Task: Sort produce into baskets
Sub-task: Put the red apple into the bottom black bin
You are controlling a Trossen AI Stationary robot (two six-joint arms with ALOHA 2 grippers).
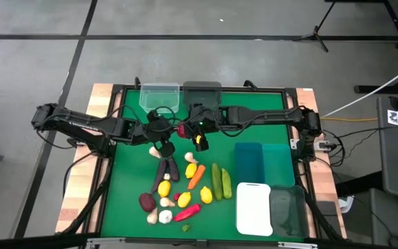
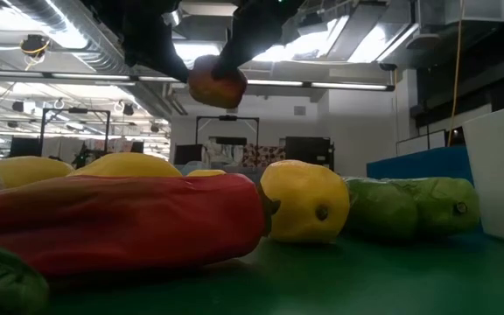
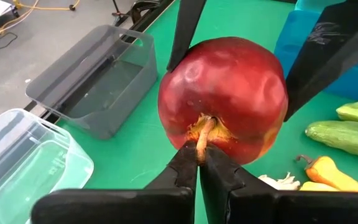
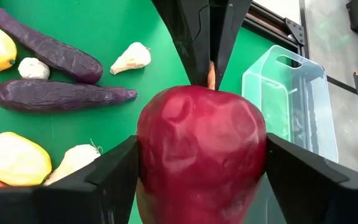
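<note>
You have a handover in mid-air: the red apple (image 3: 222, 102) hangs above the green surface (image 1: 254, 131), at about 12 o'clock from the produce pile (image 1: 182, 190). Your left gripper (image 3: 199, 163) has its fingers pinched closed on the apple's stem. Your right gripper (image 4: 197, 155) straddles the apple's body, fingers closing against both sides, likely to take it toward a basket (image 1: 204, 93).
</note>
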